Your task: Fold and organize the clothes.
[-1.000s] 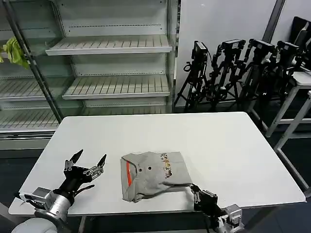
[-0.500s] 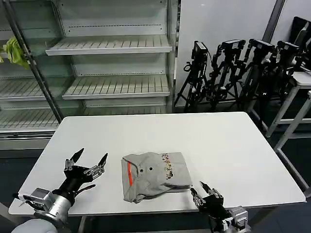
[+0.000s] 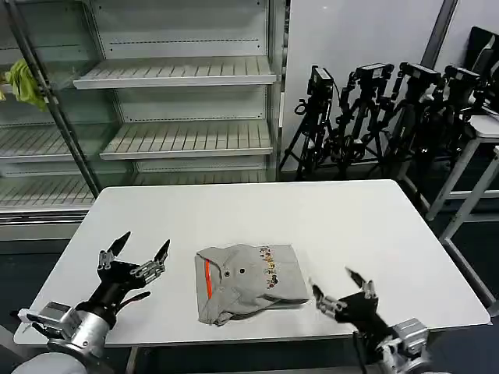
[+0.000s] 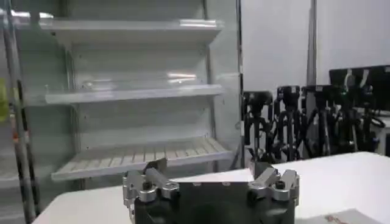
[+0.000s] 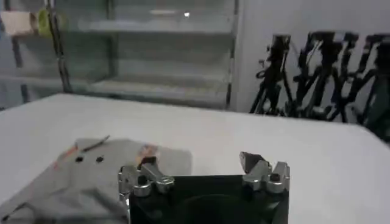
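Note:
The clothes are one light grey T-shirt (image 3: 248, 281), folded into a compact rectangle near the front edge of the white table (image 3: 257, 214), with an orange-red collar strip on its left and a small multicoloured print on top. The same shirt (image 5: 97, 173) lies ahead of the right wrist camera. My left gripper (image 3: 134, 253) hovers open to the shirt's left, apart from it. On the other side my right gripper (image 3: 337, 290) is open just off the shirt's front right corner, holding nothing. From their own wrist cameras the left gripper (image 4: 206, 171) and the right gripper (image 5: 198, 164) both show spread fingers.
A metal shelving unit (image 3: 175, 74) stands behind the table, with a yellow-green cloth (image 3: 23, 82) on its far left. Camera tripods (image 3: 374, 117) crowd the back right. Another table's edge (image 3: 487, 128) shows at the right.
My right gripper let go of the shirt's front right edge, opened and drew back to the right and up. The shirt corner settled flat. The left gripper shifted slightly left.

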You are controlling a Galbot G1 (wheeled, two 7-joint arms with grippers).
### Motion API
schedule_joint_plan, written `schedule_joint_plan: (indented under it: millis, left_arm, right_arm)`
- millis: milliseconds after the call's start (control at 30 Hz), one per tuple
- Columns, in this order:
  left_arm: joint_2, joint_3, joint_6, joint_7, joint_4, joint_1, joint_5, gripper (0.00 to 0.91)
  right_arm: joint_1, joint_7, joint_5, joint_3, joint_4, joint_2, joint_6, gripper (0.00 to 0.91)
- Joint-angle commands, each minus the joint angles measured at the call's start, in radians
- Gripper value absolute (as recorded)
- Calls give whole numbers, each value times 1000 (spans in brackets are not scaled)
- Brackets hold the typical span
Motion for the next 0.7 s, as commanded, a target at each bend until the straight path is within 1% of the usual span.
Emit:
schedule_joint_plan:
  millis: [33, 133, 200, 233, 333, 367, 467, 567, 700]
  left_arm:
    - [-32, -19, -50, 8, -7, -40, 32, 907]
    - [-65, -45, -72, 67, -7, -81, 36, 907]
    - [-84, -73, -85, 116, -5, -106, 35, 907]
    - [-90, -84, -86, 143, -3, -120, 38, 907]
    - [-91, -113, -86, 189, 0, -147, 58, 907]
    - [-85, -116, -89, 192, 1, -156, 74, 907]
    - [-70, -110, -98, 162, 2, -173, 99, 907]
    - [-63, -104, -104, 133, -3, -177, 112, 907]
    - [-48, -114, -110, 127, -2, -180, 107, 907]
  right_arm:
    - [86, -43, -167, 230, -5, 33, 53, 907]
    - [123, -90, -277, 269, -48, 77, 77, 907]
    - [144, -117, -333, 295, -72, 113, 99, 907]
    - [148, -123, -344, 312, -74, 131, 110, 907]
    - [140, -132, -337, 370, -67, 167, 112, 907]
    - [129, -137, -337, 408, -65, 176, 118, 907]
    - [104, -143, -337, 468, -66, 192, 143, 907]
    - [95, -142, -344, 496, -70, 210, 164, 907]
    - [95, -148, -348, 498, -74, 221, 179, 907]
